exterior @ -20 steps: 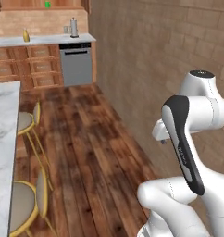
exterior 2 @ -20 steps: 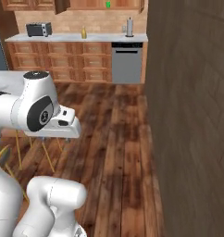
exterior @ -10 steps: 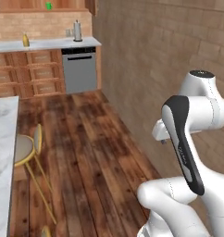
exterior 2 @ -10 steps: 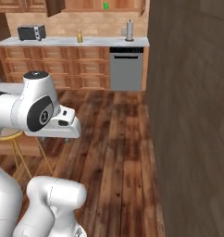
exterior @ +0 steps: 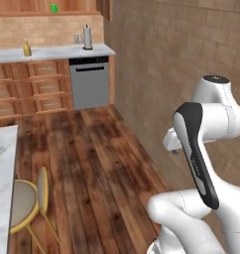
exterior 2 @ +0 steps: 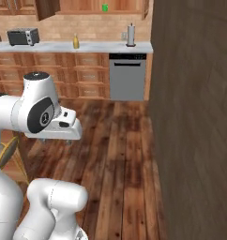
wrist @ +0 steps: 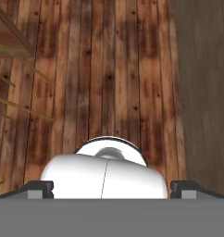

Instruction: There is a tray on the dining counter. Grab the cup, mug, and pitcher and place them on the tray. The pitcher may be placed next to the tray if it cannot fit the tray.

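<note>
The mustard-yellow pitcher (exterior: 27,48) (exterior 2: 76,41) stands on the far brick-backed counter. A small bright green thing (exterior: 54,8) (exterior 2: 105,7) sits high on a ledge above that counter; it is too small to tell whether it is the cup or the mug. A corner of the marble dining counter (exterior: 2,171) shows at the left edge. The tray is out of view. My gripper (wrist: 112,189) points down at the wooden floor, open, with its fingertips (wrist: 40,187) wide apart and nothing between them.
A grey dishwasher (exterior: 90,82) (exterior 2: 127,76) sits under the far counter, with a paper towel roll above it and a toaster oven (exterior 2: 22,36) further left. A yellow-framed stool (exterior: 25,203) stands by the dining counter. A wall (exterior 2: 195,117) runs along the right.
The whole picture has shifted: the base has driven on, so the far counter looks nearer and the dining counter and stools have slid left. The arm's pose is unchanged, gripper still open.
</note>
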